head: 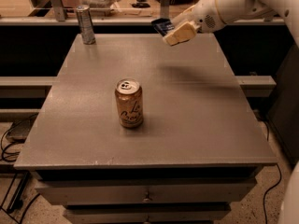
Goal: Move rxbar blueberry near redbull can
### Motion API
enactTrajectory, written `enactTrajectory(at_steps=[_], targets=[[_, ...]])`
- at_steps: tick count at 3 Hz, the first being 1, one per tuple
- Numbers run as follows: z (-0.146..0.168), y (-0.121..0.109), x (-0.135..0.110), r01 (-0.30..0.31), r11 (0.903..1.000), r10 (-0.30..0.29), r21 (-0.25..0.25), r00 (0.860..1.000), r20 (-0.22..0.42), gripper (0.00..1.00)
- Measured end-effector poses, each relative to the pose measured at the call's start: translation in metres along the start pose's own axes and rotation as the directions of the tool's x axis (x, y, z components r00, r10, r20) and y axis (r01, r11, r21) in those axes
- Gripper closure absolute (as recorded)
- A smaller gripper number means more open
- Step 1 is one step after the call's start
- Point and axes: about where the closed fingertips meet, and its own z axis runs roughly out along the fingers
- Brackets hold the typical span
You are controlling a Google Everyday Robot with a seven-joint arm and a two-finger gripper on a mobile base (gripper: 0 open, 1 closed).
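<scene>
The white arm is extended in from the upper right. The gripper [170, 31] is held above the surface's [196, 125] far edge, pinching the rxbar blueberry [161, 26]. The redbull can [85, 24] is seen well apart, at the far left corner.

A big grey counter [196, 125] fills the middle of the room. Under it are drawers [140, 192] with a small knob [147, 198]. The floor [254, 212] is pale with little specks, and black wires [8, 146] lie on it at the left, with one more wire [276, 181] at the right. A low grey shelf [258, 82] runs behind the counter on both sides. Farther back is a pale rail [35, 21] with metal posts [56, 3], and the light there is warm and brownish. The pincer [180, 31] hangs over the counter's far right part.
</scene>
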Motion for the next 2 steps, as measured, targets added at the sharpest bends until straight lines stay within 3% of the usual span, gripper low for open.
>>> enactTrajectory(at_steps=[1,2], targets=[[0.026,0.005,-0.001,-0.017,0.9998,0.017,0.006,1.0,0.007,1.0],[0.089,0.02,-0.021,-0.047,0.9988,0.046,0.014,0.997,0.067,1.0]])
